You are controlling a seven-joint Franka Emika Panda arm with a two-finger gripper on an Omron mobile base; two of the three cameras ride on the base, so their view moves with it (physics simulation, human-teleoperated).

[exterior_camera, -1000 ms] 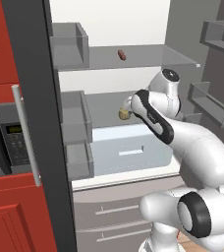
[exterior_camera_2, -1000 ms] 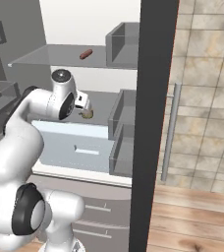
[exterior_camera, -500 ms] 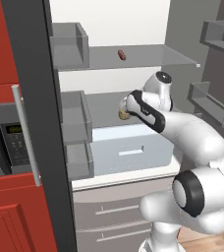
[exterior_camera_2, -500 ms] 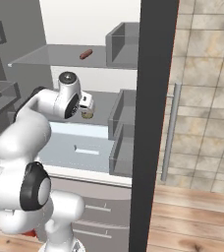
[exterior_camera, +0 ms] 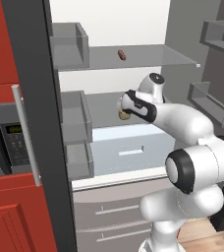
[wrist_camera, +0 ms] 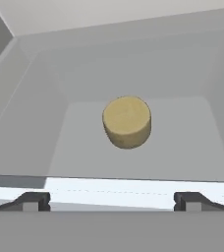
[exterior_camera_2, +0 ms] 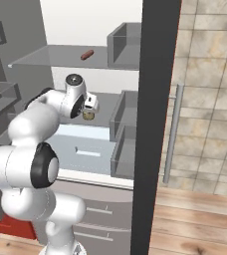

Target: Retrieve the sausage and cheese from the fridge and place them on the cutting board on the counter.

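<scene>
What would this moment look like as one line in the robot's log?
gripper: open, empty | cheese: ahead on fridge shelf | sausage: upper shelf

You see a matt, dull olive-yellow round cheese ahead of the gripper's dark fingertips, resting on a smooth, pale grey plastic-looking fridge shelf.

No readable text, labels, brands or numbers anywhere. The microwave at the left edge of the left base view has a small greenish display and a keypad of buttons, but both are too blurred to read.
</scene>
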